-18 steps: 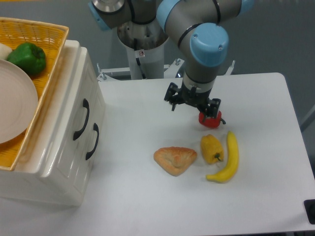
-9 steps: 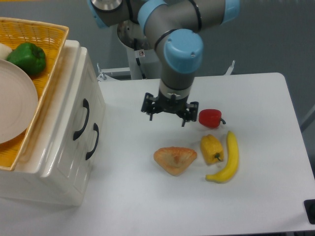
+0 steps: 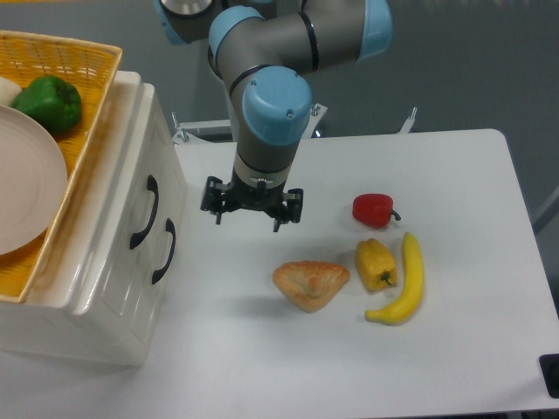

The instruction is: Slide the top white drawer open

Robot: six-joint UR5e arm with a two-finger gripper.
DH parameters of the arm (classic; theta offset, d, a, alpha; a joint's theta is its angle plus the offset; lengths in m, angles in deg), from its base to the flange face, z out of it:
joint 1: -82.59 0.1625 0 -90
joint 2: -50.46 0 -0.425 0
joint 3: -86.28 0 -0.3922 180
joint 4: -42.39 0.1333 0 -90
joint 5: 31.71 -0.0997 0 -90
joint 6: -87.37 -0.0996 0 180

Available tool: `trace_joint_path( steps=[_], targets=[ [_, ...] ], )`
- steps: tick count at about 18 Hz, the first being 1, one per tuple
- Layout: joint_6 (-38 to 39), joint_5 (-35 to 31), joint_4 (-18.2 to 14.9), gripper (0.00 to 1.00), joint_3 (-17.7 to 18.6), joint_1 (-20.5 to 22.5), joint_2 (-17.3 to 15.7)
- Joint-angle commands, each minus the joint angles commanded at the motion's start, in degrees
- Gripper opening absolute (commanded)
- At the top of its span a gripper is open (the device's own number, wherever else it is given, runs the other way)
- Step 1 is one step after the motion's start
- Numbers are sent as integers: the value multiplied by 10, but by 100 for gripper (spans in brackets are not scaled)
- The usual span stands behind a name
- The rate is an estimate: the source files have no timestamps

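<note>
A cabinet point(image 3: 105, 288) stands at the left of the tabletop point(image 3: 262, 367), the top white drawer point(image 3: 140, 188) above the lower drawer point(image 3: 157, 262), with a basket point(image 3: 87, 113) on top holding a plate point(image 3: 26, 188) and a pepper point(image 3: 50, 103). The end effector point(image 3: 251, 209) hangs between the cabinet and the food. To the right lie a pastry point(image 3: 310, 284), a yellow pepper point(image 3: 376, 264) and a banana point(image 3: 403, 281), with a third pepper point(image 3: 374, 209) behind them.

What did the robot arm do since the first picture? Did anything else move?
The pincer slid left across the table, from above the red pepper toward the top white drawer. It is open and holds nothing, and it has not reached the handle. Both drawers stayed shut. The red pepper, pastry, yellow pepper, banana and basket did not move.
</note>
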Motion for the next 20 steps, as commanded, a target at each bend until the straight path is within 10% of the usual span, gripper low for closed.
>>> trace_joint_path(
  steps=[20],
  targets=[
    [-3, 38, -11, 100, 3, -62, 5]
  ],
)
